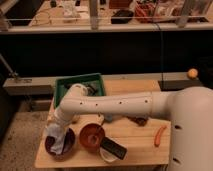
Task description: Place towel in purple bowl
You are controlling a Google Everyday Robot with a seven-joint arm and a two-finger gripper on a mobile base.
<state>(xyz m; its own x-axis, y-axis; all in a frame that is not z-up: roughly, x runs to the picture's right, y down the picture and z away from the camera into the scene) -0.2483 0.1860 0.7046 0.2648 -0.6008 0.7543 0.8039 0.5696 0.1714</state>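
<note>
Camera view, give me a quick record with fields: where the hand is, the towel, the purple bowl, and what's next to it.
hand: low over the purple bowl, at the near-left corner of the wooden table
towel: pale cloth lying in the bowl
purple bowl: upright, near the table's left edge
neighbours: brown bowl just to its right, green bin behind it
release: the towel has been let go
</note>
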